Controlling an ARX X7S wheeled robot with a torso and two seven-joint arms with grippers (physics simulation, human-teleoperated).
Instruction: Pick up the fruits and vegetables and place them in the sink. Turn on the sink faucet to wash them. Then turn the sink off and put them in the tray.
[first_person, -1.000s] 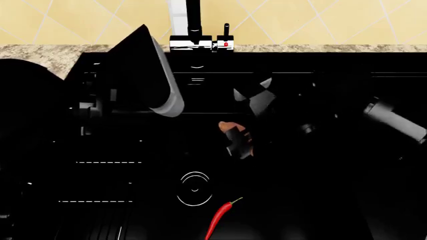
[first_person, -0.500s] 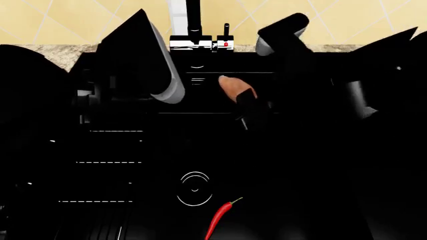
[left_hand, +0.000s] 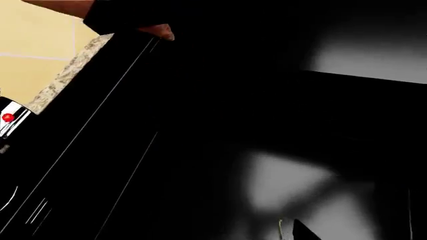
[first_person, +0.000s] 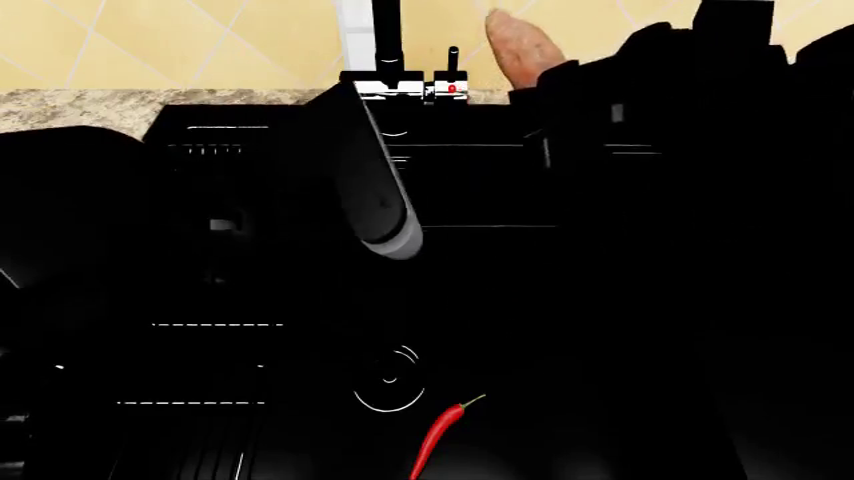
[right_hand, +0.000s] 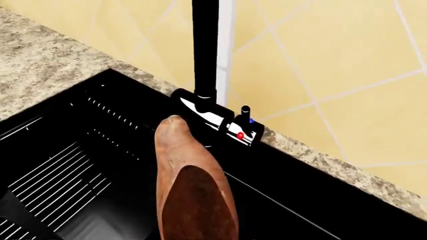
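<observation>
Carrying the sweet potato out of the sink toward the tray

Right gripper was closed on the sweet potato, holding it by its thick end; the fingers themselves were lost in black-on-black, so the grip is read from the potato riding free in the air. In the head view the potato stood at about 1 o'clock, just right of the sink faucet and its red-dotted lever, raised above the back rim of the sink.

Axis: in the head view the long axis ran roughly 11 to 5 o'clock, tapered tip toward 11. In the right wrist view the tip pointed at the faucet base.

Chili pepper lay in the basin at about 6 o'clock, just beside the drain ring, stem end toward 1 o'clock.

Left gripper: state cannot be told; its wrist view was mostly dark.

Judgement: wash appears done, transfer to tray in hand. Tray not identifiable in these views. To do it well, keep the tip clear of the spout and lever while swinging away, hold the potato firmly, and lower it flat before release so it does not roll.
</observation>
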